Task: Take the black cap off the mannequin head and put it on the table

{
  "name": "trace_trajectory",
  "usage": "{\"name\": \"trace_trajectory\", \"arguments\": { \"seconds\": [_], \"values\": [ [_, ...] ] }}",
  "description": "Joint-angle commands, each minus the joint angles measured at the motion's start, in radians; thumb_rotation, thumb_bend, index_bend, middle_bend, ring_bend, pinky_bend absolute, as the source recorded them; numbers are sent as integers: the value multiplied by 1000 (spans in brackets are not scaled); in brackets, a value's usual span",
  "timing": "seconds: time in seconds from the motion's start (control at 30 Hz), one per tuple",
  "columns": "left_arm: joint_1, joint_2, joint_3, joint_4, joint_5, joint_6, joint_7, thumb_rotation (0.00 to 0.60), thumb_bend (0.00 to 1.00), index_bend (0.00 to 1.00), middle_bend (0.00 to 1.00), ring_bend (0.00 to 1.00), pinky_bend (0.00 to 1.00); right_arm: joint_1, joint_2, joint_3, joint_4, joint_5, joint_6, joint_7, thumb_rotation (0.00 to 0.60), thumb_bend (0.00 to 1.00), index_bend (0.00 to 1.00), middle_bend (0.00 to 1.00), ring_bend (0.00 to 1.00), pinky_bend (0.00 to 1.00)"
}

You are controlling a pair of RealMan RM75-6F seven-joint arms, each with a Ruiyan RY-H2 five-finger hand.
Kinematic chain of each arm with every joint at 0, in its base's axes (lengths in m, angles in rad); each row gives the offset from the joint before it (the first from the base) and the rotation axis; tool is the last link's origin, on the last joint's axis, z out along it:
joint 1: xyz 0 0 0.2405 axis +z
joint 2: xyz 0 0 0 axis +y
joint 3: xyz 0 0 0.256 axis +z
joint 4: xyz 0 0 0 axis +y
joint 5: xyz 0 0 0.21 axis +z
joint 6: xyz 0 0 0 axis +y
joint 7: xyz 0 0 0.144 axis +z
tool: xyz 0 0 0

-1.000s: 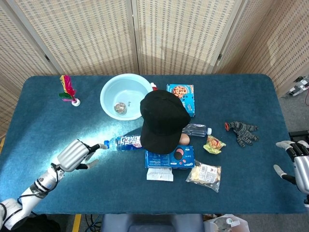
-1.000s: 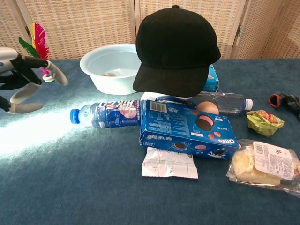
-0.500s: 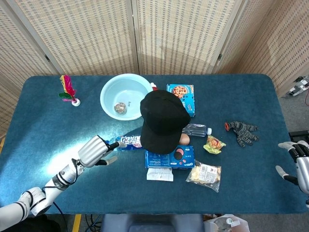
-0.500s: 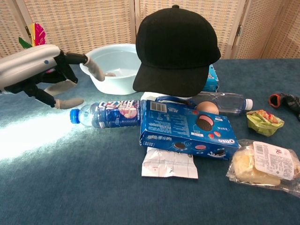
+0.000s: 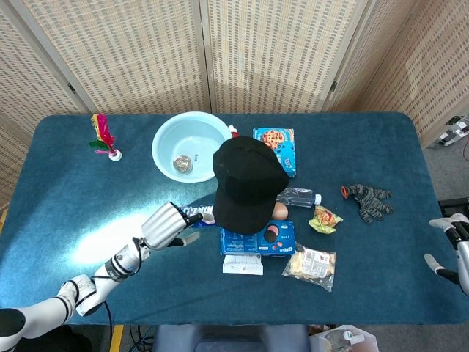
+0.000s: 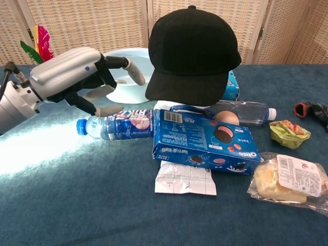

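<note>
The black cap (image 5: 248,183) (image 6: 192,54) sits on the mannequin head at the table's middle; an egg shows under its brim. My left hand (image 5: 167,224) (image 6: 79,79) hovers open just left of the cap, above a lying water bottle (image 6: 117,125), fingers spread toward the brim and holding nothing. My right hand (image 5: 451,247) stays open at the table's far right edge, away from everything; the chest view does not show it.
A light blue bowl (image 5: 186,141) stands behind the left hand. A blue Oreo box (image 6: 206,141), a white packet (image 6: 187,180), a second bottle (image 6: 246,111), snack bags (image 6: 289,178), a cookie box (image 5: 275,146), black gloves (image 5: 368,199) and a feather shuttlecock (image 5: 104,136) lie around the head.
My left hand has travelled right across the table from the left side to just beside the cap, staying open. The right hand drifted slightly further right.
</note>
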Motion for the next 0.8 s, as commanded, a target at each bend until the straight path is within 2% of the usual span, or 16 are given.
{"name": "trace_trajectory", "arguments": {
  "seconds": [0.03,0.47,0.8],
  "values": [
    [-17,-33,-3,29,-7,9,5,600,260,359,938,978,1000,-2,0,-1,2,2,1,3,600,183,314,308,276,412],
    [-81,-151,-20,124,-53,6,21,600,260,360,938,978,1000,-13,0,0,18,14,0,20,600,183,314,308,277,412],
    [-106,-218,-30,155,-90,7,35,600,259,360,937,978,1000,-23,0,1,34,19,6,40,600,183,314,308,276,412]
  ]
}}
